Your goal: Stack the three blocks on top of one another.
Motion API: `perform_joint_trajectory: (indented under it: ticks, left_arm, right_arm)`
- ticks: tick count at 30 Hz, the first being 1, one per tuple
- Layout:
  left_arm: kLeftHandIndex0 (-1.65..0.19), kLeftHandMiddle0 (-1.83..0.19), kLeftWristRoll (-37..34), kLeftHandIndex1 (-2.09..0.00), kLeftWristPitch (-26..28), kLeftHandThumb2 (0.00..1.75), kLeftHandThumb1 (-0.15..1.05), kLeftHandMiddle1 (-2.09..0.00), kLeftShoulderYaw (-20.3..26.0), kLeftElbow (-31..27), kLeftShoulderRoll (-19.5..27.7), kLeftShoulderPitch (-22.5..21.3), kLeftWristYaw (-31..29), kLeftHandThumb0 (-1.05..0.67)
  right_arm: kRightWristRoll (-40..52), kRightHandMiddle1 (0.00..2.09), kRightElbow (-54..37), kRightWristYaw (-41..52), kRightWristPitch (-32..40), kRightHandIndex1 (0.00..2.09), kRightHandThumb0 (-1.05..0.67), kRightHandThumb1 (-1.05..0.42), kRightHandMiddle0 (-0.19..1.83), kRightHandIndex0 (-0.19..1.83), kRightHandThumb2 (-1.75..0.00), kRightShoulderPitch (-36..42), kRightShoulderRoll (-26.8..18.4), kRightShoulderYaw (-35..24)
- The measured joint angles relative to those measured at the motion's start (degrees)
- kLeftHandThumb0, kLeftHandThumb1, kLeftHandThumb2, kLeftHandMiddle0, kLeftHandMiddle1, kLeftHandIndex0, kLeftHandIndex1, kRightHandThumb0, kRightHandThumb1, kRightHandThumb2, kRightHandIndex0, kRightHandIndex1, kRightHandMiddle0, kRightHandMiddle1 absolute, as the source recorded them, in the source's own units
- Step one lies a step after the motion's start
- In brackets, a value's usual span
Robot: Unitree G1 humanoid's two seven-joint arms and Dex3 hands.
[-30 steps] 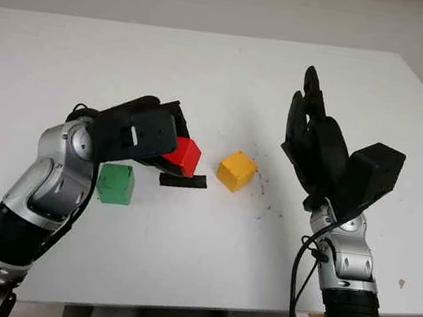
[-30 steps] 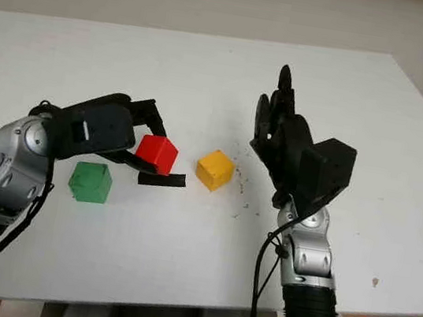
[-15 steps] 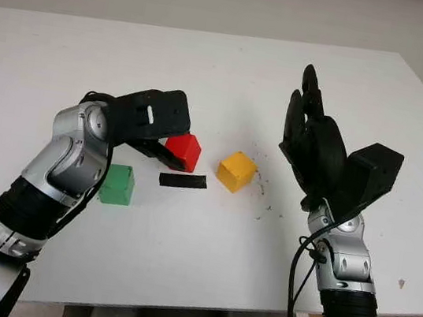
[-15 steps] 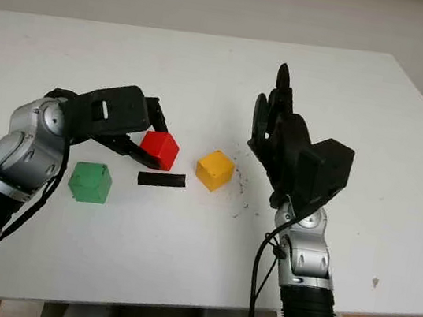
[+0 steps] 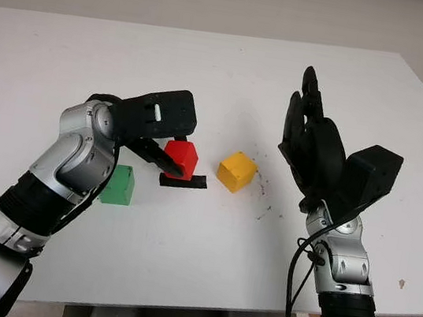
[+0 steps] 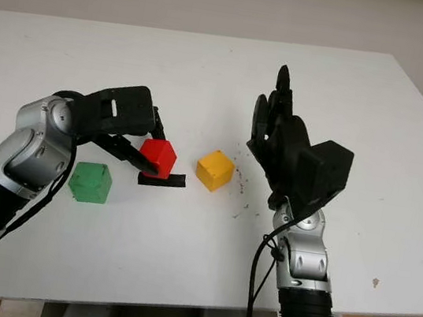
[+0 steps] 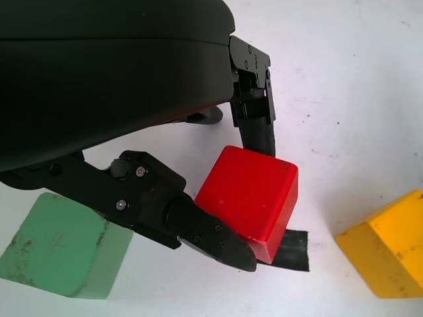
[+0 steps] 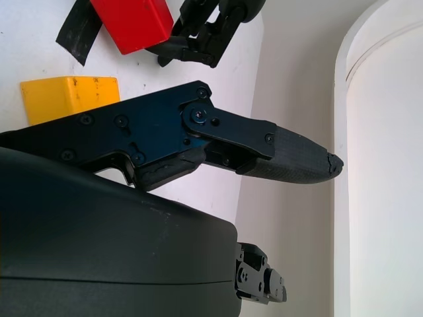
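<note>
Desk: white surface carrying three blocks and a strip of black tape.
Red block: near the desk's centre, tilted, its lower edge over the black tape; gripped between the fingers of the left robot hand.
Left robot hand: reaches in from the left, clenched around the red block, one finger on the near face and another against the far side.
Green block: on the desk, left of the red block and nearer the robot, partly behind the left forearm; apart from the red block.
Yellow block: on the desk, just right of the tape, apart from the red block.
Right robot hand: raised above the desk right of the yellow block, released and holding nothing.
</note>
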Motion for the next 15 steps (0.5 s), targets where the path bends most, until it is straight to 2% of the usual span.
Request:
perform_joint_trajectory:
  ticks: [2, 4, 6, 8, 12, 15]
  left_arm:
    - [-0.33, -0.17, 0.5, -2.09, -0.3, 0.05, 0.99, -0.33, -0.6, 0.0, 0.4, -0.3, -0.9, -0.30]
    - [-0.31, -0.22, 1.0, -2.09, -0.4, 0.05, 0.99, -0.20, -1.2, -0.1, 0.7, -0.5, -1.7, -0.30]
    - [-0.27, -0.25, 1.4, -2.03, -0.5, 0.05, 0.99, -0.14, -1.6, -0.2, 0.8, -0.6, -2.3, -0.30]
    - [-0.25, -0.27, 2.1, -2.06, -0.3, 0.05, 1.00, -0.11, -2.2, -0.3, 0.8, -0.8, -2.8, -0.30]
    - [-0.31, -0.31, 2.6, -2.07, 0.7, 0.05, 0.99, -0.10, -2.6, -0.3, 0.7, -0.9, -3.1, -0.29]
    - [-0.28, -0.28, 3.0, -2.08, 2.1, 0.05, 0.99, -0.08, -2.7, -0.3, 0.4, -1.0, -3.1, -0.30]
  right_arm:
    - [-0.1, 0.00, 0.0, -0.1, 0.0, 0.00, -0.73, -1.05, -0.19, -0.19, -0.71, 0.0, 0.2, 0.1]
    - [-0.2, 0.00, 0.0, -0.4, 0.0, 0.00, -0.74, -1.05, -0.19, -0.19, -0.71, 0.0, 0.2, 0.1]
    - [-0.2, 0.00, 0.0, -0.5, 0.0, 0.00, -0.75, -1.05, -0.19, -0.19, -0.70, 0.0, 0.3, 0.2]
    - [-0.2, 0.00, 0.0, -0.6, 0.0, 0.00, -0.75, -1.05, -0.19, -0.19, -0.69, 0.0, 0.6, 0.2]
    - [-0.2, 0.00, -0.1, -0.6, 0.3, 0.00, -0.75, -1.05, -0.19, -0.19, -0.70, 0.1, 0.7, 0.2]
    - [-0.2, 0.00, -0.5, -1.0, 0.3, 0.00, -0.74, -1.05, -0.19, -0.19, -0.70, 0.2, 0.8, 0.2]
